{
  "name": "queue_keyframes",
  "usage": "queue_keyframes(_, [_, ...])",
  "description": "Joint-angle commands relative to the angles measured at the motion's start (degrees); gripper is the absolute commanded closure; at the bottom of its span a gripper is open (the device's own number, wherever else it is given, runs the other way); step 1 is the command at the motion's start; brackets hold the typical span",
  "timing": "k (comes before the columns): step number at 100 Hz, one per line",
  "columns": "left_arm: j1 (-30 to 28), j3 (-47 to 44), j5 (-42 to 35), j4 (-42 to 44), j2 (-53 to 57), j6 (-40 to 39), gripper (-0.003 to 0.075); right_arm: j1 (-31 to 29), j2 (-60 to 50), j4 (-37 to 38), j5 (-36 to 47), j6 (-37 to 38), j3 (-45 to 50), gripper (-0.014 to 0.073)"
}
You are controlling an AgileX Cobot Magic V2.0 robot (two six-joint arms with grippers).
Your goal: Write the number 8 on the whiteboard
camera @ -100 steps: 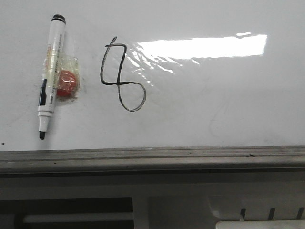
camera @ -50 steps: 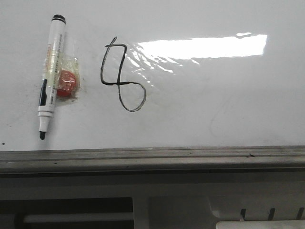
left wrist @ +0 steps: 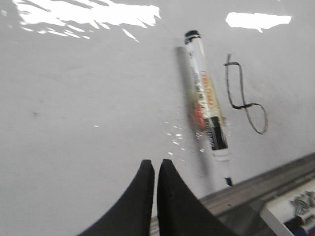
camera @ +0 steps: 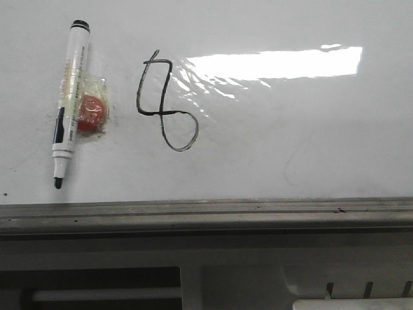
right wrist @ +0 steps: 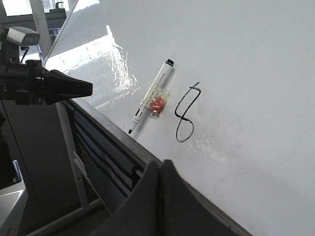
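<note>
The number 8 [camera: 165, 104] sits upper left of centre on the whiteboard [camera: 303, 148], just right of the marker [camera: 68, 103]. Left tool [left wrist: 155, 168] and right tool [right wrist: 160, 167] are clenched, empty.

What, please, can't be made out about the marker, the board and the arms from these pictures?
- Marker label: too small in the front view, blurred in the left wrist view.
- What fixes the red piece under the clear wrap to the marker: hidden.
- Whiteboard extent: cut off by the frame edges; glare washes out part.
- Left end effector and right end effector: absent from the front view; closed, nothing between the fingers.
</note>
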State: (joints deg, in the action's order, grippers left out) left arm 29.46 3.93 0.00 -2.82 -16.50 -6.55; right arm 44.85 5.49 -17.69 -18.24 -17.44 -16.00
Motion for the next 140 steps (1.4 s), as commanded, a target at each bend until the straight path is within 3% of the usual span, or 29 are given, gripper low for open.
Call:
queue_keyframes(1, [-4.34, 1.25, -2.76, 1.16, 1.60, -0.13, 0.0741, -0.13, 0.56, 0.13, 4.19, -0.38, -1.46, 0.0657])
queue_keyframes(36, [-24.47, 0.70, 5.30, 5.48, 11.96, -0.13, 0.0741, -0.13, 0.56, 0.13, 4.19, -0.38, -1.46, 0.0657])
queue_keyframes(57, [-31.92, -3.79, 5.05, 5.27, 16.42, -0.13, 0.0741, -0.13, 0.56, 0.13, 4.19, -0.38, -1.46, 0.0657])
queue_keyframes(65, [-33.17, -5.94, 5.30, 5.33, 18.54, -0.13, 0.0741, -0.13, 0.56, 0.13, 4.19, -0.38, -1.46, 0.0657])
queue_keyframes(86, [-33.31, -5.80, 16.67, 5.47, 18.44, -0.13, 0.0741, -0.13, 0.56, 0.13, 4.21, -0.38, -1.46, 0.0657])
queue_keyframes(140, [-33.31, -5.83, 16.68, 5.32, 18.33, -0.13, 0.0741, -0.13, 0.56, 0.13, 4.21, -0.38, -1.46, 0.0657])
